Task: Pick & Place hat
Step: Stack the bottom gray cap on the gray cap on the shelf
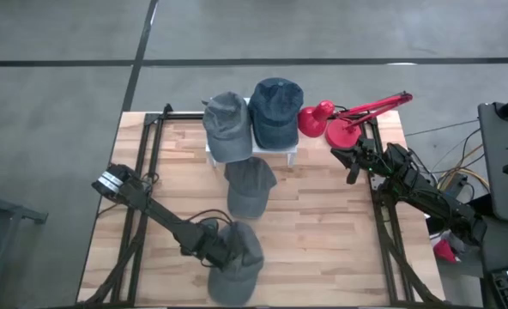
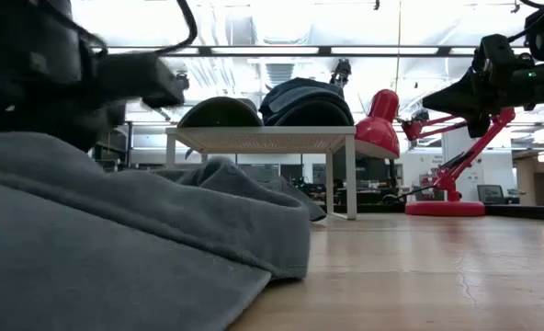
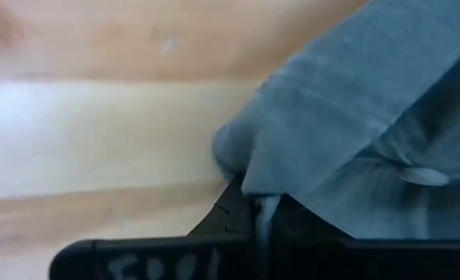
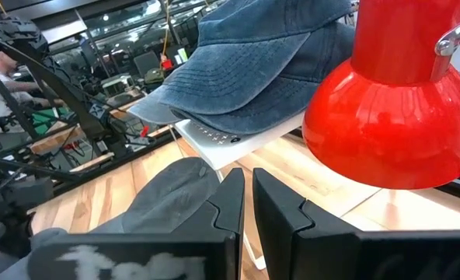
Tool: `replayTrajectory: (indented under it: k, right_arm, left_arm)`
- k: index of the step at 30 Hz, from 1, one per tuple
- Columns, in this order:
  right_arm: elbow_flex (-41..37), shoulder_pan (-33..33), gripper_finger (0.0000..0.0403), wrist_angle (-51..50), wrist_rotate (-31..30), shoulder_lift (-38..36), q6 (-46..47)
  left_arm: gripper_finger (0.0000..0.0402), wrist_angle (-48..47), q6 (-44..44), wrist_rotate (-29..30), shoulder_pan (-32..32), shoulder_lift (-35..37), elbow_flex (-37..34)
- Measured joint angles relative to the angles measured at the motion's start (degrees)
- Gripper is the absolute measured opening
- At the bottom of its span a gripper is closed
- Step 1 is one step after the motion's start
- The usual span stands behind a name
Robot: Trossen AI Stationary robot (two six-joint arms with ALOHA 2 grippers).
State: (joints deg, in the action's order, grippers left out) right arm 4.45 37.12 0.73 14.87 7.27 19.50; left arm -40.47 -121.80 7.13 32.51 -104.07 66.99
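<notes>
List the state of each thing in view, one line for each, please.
Left tool: shut on the grey fabric cap at the near table edge.
Right tool: shut, empty, raised beside the red desk lamp.
Second grey fabric cap: lying on the table.
Three caps: resting on the white stand.

A grey cap (image 1: 237, 262) lies crumpled at the table's near edge, its fabric pinched by the left gripper (image 1: 222, 251).

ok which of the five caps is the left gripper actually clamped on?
The grey cap at the table's near edge; the left gripper is shut on its fabric. The other four lie apart: one mid-table, three on the white stand.
</notes>
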Motion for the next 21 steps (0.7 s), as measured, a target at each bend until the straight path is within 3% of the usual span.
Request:
replayTrajectory:
  k: [13,21]
  right_arm:
    - [0.0,0.0,0.0027,-0.1,0.1,0.0,0.0]
    - [0.0,0.0,0.0027,-0.2,0.1,0.0,-0.2]
  left_arm:
    - [0.0001,-0.5,2.9,22.5,0.9,14.2,0.8]
    - [0.0001,-0.2,11.0,44.2,1.6,22.2,3.8]
